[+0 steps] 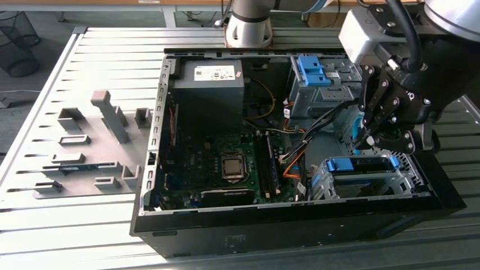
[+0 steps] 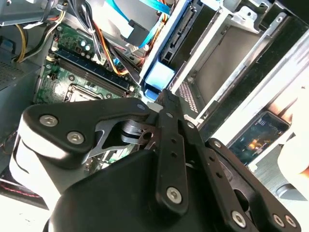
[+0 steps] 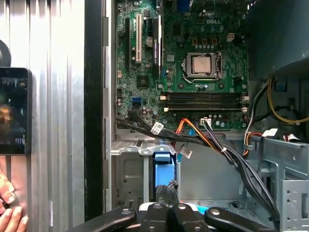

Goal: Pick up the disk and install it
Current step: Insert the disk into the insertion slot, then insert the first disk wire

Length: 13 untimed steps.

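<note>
The disk [image 1: 361, 164] stands on edge in the metal drive cage [image 1: 365, 183] at the case's near corner on the exterior view's right. Only its bright blue carrier edge shows. In the first wrist view the blue carrier [image 3: 163, 168] runs along the cage slot, and in the second wrist view its end [image 2: 158, 77] lies just past my fingertip. My gripper [image 1: 376, 145] hangs right above it. The gripper [image 3: 165, 189] is shut, fingers together, with the tips above the carrier's end. The drive's silver body is hidden inside the cage.
The open computer case [image 1: 161, 140] lies on a slatted metal table [image 1: 75, 214]. Motherboard [image 3: 193, 58] and cable bundles [image 3: 212, 145] sit beside the cage. A second drive bay with a fixed blue bracket [image 1: 311, 70] stands farther back. A phone [image 3: 13, 111] and a person's hand [image 3: 9, 212] lie outside the case.
</note>
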Motion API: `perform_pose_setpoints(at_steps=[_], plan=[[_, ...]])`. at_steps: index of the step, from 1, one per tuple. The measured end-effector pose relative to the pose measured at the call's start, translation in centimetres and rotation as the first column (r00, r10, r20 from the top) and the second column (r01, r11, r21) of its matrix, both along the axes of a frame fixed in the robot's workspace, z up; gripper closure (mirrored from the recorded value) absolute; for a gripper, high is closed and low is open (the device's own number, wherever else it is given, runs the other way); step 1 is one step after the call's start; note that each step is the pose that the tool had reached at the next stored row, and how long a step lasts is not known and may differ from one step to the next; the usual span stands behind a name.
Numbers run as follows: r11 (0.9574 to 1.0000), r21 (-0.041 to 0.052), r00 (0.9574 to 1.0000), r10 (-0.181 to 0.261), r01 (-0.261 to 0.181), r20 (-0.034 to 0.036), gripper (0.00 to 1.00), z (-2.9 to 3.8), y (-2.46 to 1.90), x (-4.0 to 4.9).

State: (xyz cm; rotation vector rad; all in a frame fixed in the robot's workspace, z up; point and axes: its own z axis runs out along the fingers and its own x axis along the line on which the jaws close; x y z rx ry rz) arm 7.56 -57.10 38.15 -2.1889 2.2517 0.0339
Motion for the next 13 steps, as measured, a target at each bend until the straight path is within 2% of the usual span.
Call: perform_pose_setpoints(at_steps=[13], plan=[[1.0000, -0.0001, 1.0000, 0.000, 0.000, 0.0002, 0.89, -0.19, 0.00, 0.00]])
